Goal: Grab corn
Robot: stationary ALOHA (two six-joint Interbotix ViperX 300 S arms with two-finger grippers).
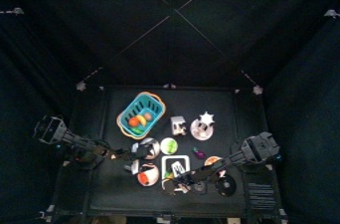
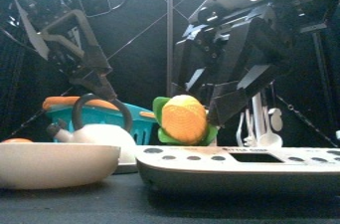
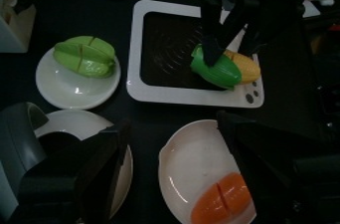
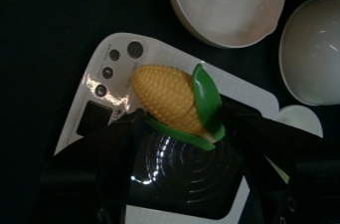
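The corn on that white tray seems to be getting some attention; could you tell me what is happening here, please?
The right gripper hangs over the corn with its fingers wide open on either side of it, not yet closed. The corn lies on the white tray with a dark inset, green husk toward the gripper. The left gripper rests off to the side above a white kettle and a pan, the pan holding an orange piece.

Black curtains (image 1: pixel 54 39) enclosed the space on all sides. Thin poles (image 1: pixel 170 7) crossed at the back and met at the centre. A small black worktop (image 1: pixel 109 107) stood low in the middle of the pen. Lighting was dim throughout.
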